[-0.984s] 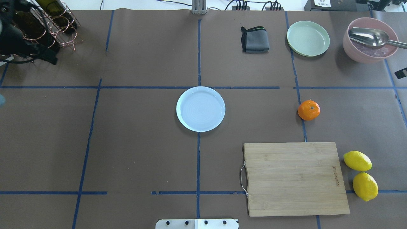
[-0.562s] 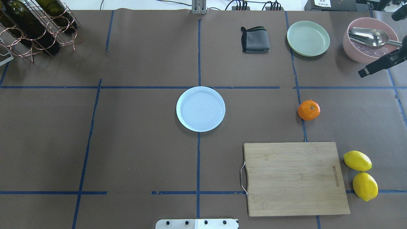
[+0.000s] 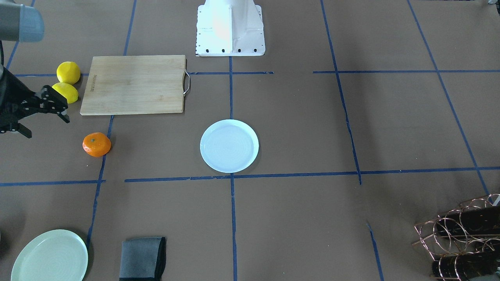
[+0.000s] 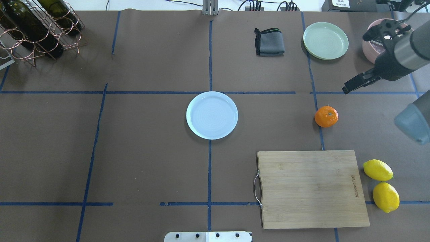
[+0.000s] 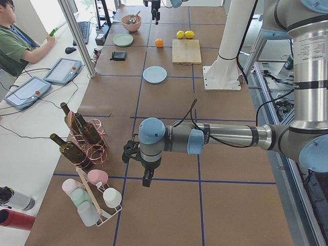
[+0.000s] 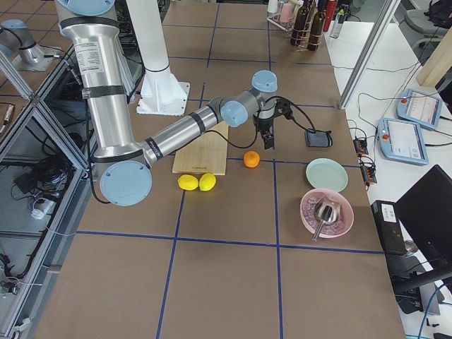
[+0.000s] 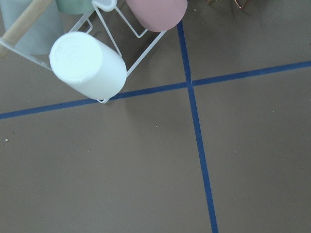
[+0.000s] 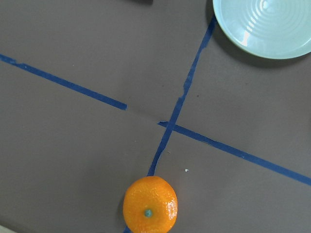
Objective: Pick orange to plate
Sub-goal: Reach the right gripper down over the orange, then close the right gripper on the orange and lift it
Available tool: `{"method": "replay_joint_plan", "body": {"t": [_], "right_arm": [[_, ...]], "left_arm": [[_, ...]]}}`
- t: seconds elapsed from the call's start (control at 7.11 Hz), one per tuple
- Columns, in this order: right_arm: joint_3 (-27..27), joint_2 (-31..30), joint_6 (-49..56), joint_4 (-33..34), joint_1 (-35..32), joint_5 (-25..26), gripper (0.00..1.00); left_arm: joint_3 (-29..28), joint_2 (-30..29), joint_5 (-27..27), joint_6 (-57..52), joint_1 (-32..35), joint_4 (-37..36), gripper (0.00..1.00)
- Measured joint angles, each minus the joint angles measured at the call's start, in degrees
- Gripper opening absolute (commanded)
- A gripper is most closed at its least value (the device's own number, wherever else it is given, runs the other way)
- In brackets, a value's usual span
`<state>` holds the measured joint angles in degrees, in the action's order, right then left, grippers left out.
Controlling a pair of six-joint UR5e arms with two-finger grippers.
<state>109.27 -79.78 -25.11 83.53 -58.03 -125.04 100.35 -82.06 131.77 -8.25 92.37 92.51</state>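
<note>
Orange (image 4: 326, 116) sits on the counter (image 4: 151, 151) astride a blue tape line (image 4: 320, 136), well apart from the plate (image 4: 212, 115), so I hover the right claw (image 3: 47, 127) near it, spread wide and empty, presumably ready to straddle the fruit.

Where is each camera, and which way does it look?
Front-facing: across the table, facing the robot's base; right arm at left.
Overhead: behind the robot, looking forward, down; right arm at right.
Exterior left: table's left end, looking along it; left arm near.
Exterior right: table's right end; right arm near.
Left wrist: down at a white cup; no arm shows.
Right wrist: down at the orange; no arm shows.
Shared: front-facing and overhead both show the plate.
</note>
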Motion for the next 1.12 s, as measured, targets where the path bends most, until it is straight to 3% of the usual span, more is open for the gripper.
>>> {"method": "replay_joint_plan", "body": {"t": [0.56, 1.12], "right_arm": [[-9.7, -0.5, -9.4, -14.9, 8.7, 8.1, 1.0], [-11.1, -1.2, -11.5, -16.5, 12.1, 10.7, 1.0]], "left_arm": [[0.7, -0.2, 0.2, -0.1, 0.0, 0.2, 1.0], [0.8, -0.5, 0.2, -0.2, 0.0, 0.3, 1.0]]}}
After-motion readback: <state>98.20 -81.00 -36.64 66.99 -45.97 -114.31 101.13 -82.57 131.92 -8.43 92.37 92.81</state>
